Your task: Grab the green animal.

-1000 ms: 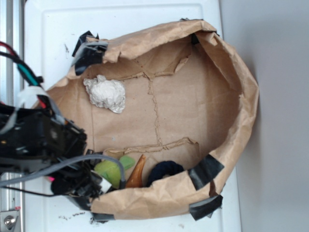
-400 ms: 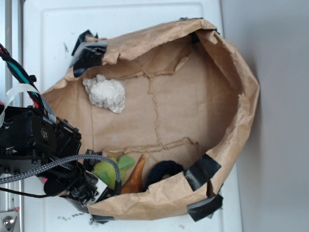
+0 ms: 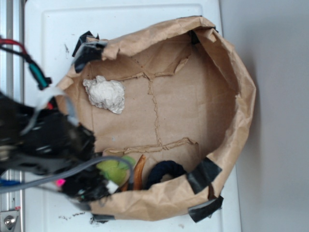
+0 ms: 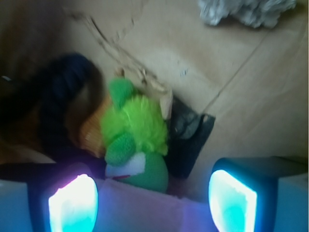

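One green animal (image 4: 135,133) is counted, one dark rope ring (image 3: 164,171) and one white lumpy wad (image 3: 105,94), all contained in one brown paper bag (image 3: 231,72). Four patches of black tape (image 3: 203,174) are counted on the bag's rim in the exterior view. One gripper (image 4: 152,200) is present, with two lit fingertips (image 4: 72,203) seen in the wrist view

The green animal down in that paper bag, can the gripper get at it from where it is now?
Probably not. The gripper is open near the green animal, with the bag's rim between them.
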Action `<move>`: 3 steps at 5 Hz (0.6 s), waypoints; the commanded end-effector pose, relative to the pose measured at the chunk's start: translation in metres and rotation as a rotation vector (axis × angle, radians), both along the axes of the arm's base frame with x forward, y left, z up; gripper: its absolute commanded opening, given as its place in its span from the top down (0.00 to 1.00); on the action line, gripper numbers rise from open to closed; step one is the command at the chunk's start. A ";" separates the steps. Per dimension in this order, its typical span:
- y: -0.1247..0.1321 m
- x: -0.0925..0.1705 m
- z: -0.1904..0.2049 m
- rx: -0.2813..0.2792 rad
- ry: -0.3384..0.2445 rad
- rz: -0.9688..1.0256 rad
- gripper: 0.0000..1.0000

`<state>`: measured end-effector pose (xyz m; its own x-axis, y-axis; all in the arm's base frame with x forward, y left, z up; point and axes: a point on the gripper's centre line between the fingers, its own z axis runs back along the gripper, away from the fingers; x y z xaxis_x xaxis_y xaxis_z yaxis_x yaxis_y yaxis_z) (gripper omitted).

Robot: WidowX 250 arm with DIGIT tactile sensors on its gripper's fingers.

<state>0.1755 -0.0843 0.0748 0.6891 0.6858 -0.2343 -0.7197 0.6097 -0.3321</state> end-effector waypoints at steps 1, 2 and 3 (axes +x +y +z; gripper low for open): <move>0.009 0.058 0.004 0.023 0.008 0.080 0.00; 0.007 0.044 0.006 0.013 -0.002 0.049 0.00; 0.006 0.036 -0.001 0.033 -0.013 0.028 0.00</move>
